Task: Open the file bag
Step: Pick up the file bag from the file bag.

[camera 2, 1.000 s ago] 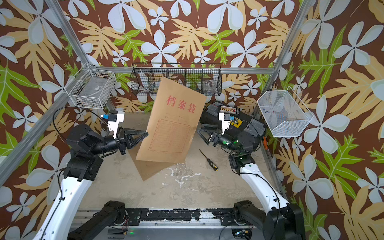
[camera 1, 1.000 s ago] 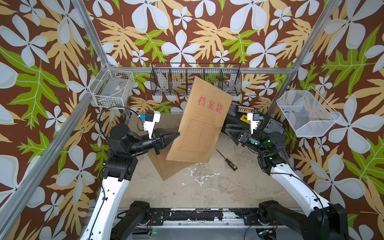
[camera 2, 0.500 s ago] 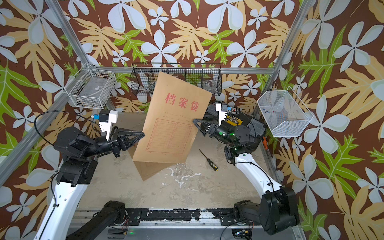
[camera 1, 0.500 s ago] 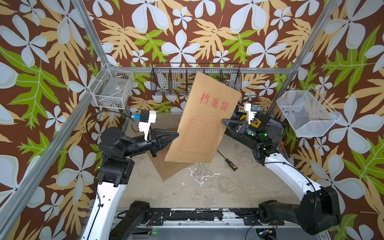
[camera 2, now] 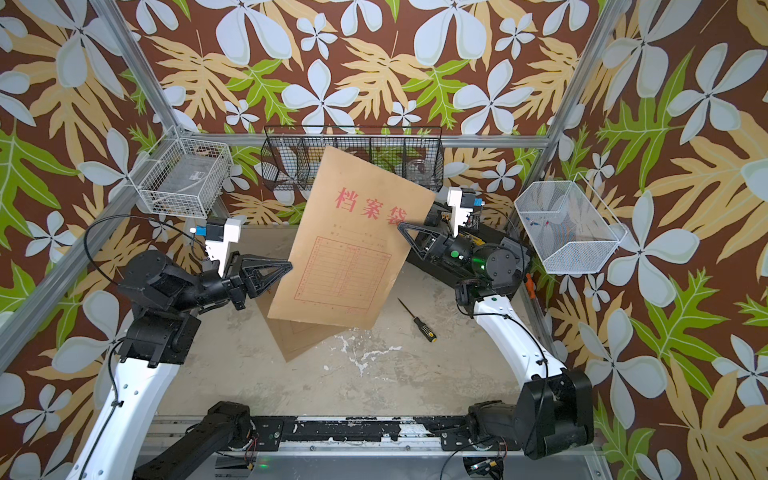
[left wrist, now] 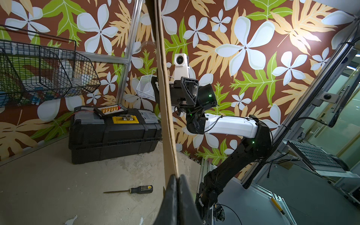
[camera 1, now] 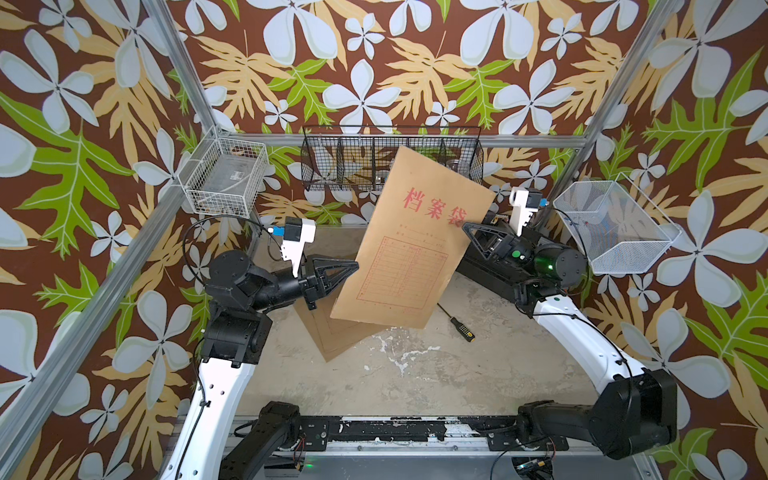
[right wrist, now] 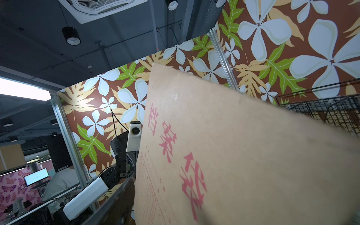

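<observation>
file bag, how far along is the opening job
Done: the file bag is up off the table, pinched at one side edge by the shut left gripper. In hand: the right gripper straddles the opposite edge near the red title, jaws not yet clamped. Left: no flap or mouth looks open yet.

Heading: 档案袋, three large red characters across the upper front of the brown file bag [camera 1: 409,266] [camera 2: 349,266], legible in both top views and in the right wrist view [right wrist: 253,155].
Form [camera 1: 401,272]: red ruled table printed below the heading; its small entries are unreadable.
Screwdriver [camera 1: 462,327]: yellow marks on the handle, illegible.
</observation>
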Controlling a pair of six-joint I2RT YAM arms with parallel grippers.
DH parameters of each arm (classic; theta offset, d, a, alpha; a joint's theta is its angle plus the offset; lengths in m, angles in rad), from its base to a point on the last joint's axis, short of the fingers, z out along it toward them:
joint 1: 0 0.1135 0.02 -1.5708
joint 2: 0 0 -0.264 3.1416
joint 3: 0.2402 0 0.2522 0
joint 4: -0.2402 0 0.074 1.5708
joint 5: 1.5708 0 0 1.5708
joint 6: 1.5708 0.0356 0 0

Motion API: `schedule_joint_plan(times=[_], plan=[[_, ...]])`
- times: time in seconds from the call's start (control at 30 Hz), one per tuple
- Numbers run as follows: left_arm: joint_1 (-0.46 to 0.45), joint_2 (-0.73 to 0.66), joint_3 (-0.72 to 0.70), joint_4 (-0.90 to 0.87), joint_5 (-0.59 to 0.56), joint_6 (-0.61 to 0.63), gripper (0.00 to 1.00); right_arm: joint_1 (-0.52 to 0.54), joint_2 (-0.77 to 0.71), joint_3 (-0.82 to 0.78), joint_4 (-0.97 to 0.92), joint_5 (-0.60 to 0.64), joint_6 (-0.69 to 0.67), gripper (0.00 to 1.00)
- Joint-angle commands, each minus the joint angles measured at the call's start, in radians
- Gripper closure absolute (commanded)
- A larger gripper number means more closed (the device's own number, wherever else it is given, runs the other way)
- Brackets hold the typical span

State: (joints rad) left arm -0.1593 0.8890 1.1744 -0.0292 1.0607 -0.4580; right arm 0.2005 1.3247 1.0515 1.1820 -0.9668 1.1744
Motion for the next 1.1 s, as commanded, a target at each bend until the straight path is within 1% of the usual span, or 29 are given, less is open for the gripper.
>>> schedule_joint_plan(times=[0.0, 0.2, 0.3, 0.43, 0.53, 0.6, 0.63, 0.67, 0.7, 0.73, 0.8, 0.83, 0.87, 0.9, 0.93, 1.0, 1.07], plan=[[-0.002, -0.001, 0.008, 0.021, -0.029, 0.017, 1.0, -0.009, -0.001, 0.018, 0.049, -0.034, 0.015, 0.3], [-0.001, 0.02, 0.016, -0.012, -0.071, 0.029, 1.0, -0.022, -0.017, -0.003, 0.04, -0.04, 0.011, 0.47], [-0.002, 0.029, 0.03, -0.056, -0.107, 0.059, 1.0, -0.027, -0.034, -0.005, -0.004, -0.043, -0.019, 0.55], [-0.001, 0.034, 0.022, -0.085, -0.162, 0.079, 1.0, -0.03, -0.059, -0.007, -0.093, -0.042, -0.093, 0.72], [-0.001, 0.043, 0.02, -0.087, -0.174, 0.075, 1.0, -0.029, -0.08, -0.019, -0.13, -0.039, -0.116, 0.85], [0.0, 0.046, 0.024, -0.103, -0.21, 0.081, 1.0, -0.029, -0.098, -0.02, -0.189, -0.035, -0.153, 0.93], [-0.001, 0.048, 0.025, -0.116, -0.237, 0.088, 1.0, -0.03, -0.109, -0.017, -0.237, -0.032, -0.186, 1.0], [-0.001, 0.047, 0.022, -0.126, -0.268, 0.098, 1.0, -0.03, -0.122, -0.014, -0.286, -0.027, -0.223, 1.0], [-0.001, 0.047, 0.019, -0.135, -0.304, 0.101, 0.98, -0.029, -0.13, -0.011, -0.327, -0.025, -0.254, 1.0], [0.0, 0.048, 0.016, -0.144, -0.357, 0.106, 0.84, -0.03, -0.142, -0.006, -0.374, -0.019, -0.29, 1.0], [-0.001, 0.051, 0.014, -0.161, -0.45, 0.114, 0.52, -0.03, -0.162, 0.0, -0.46, 0.007, -0.342, 1.0], [-0.001, 0.055, 0.01, -0.168, -0.498, 0.12, 0.38, -0.03, -0.176, 0.006, -0.515, 0.029, -0.371, 1.0], [-0.001, 0.058, 0.008, -0.172, -0.539, 0.128, 0.28, -0.029, -0.19, 0.009, -0.57, 0.057, -0.399, 1.0], [0.0, 0.062, 0.008, -0.182, -0.584, 0.143, 0.2, -0.03, -0.208, 0.009, -0.622, 0.095, -0.428, 1.0], [-0.002, 0.068, 0.01, -0.193, -0.623, 0.158, 0.17, -0.029, -0.226, 0.009, -0.674, 0.148, -0.448, 1.0], [-0.016, 0.079, 0.014, -0.214, -0.702, 0.19, 0.16, -0.028, -0.255, 0.005, -0.743, 0.231, -0.461, 1.0], [-0.072, 0.087, 0.012, -0.229, -0.813, 0.228, 0.16, -0.016, -0.274, -0.006, -0.792, 0.315, -0.451, 1.0]])
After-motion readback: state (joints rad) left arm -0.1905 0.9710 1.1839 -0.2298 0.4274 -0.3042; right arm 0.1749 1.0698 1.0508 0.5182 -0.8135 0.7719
